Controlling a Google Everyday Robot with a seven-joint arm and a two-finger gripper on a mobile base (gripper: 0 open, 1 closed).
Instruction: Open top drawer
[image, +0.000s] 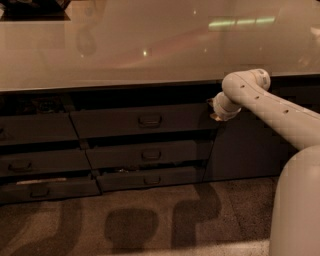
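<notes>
The top drawer (115, 124) is the wide dark grey front just under the counter, with a small loop handle (149, 120) at its centre. A dark gap shows between its upper edge and the counter. My pale arm (270, 105) reaches in from the right. The gripper (212, 107) sits at the drawer's upper right corner, well to the right of the handle. It is mostly hidden behind the wrist.
A glossy pale counter (150, 45) runs over the drawers. Two shallower drawers (150, 155) lie below the top one, and more drawers (35, 130) stand at the left. A flat cabinet front (245, 150) is at the right. Carpet (125, 220) lies below, and my upper arm fills the lower right.
</notes>
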